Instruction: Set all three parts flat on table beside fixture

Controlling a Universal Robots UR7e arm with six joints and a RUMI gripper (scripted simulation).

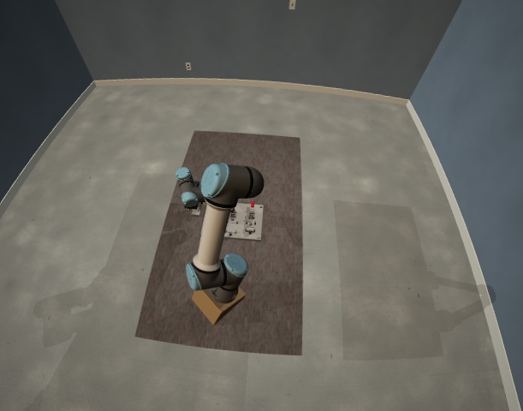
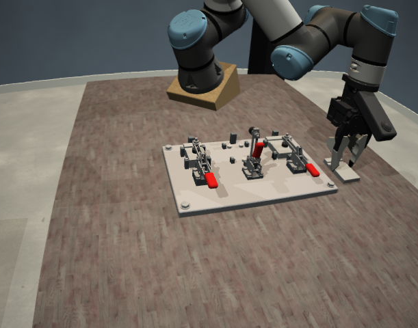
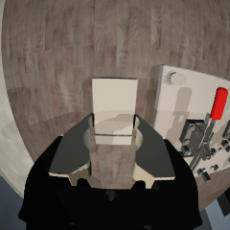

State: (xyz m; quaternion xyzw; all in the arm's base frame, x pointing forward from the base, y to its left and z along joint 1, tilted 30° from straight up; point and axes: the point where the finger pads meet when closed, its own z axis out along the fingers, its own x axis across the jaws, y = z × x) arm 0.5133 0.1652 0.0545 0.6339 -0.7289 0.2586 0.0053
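My gripper is shut on a pale flat rectangular plate, gripping it by its two long edges. The plate is level, at or just above the wooden table, just off the right end of the fixture's baseplate. The fixture carries three toggle clamps with red handles: the left one and the right one lie down, and the middle one stands upright. A pale flat part sits under the right clamp. In the top view the arm hides the gripper.
The robot's wooden base block stands behind the fixture. The table's right edge runs close to the gripper. Small dark stops stand on the baseplate.
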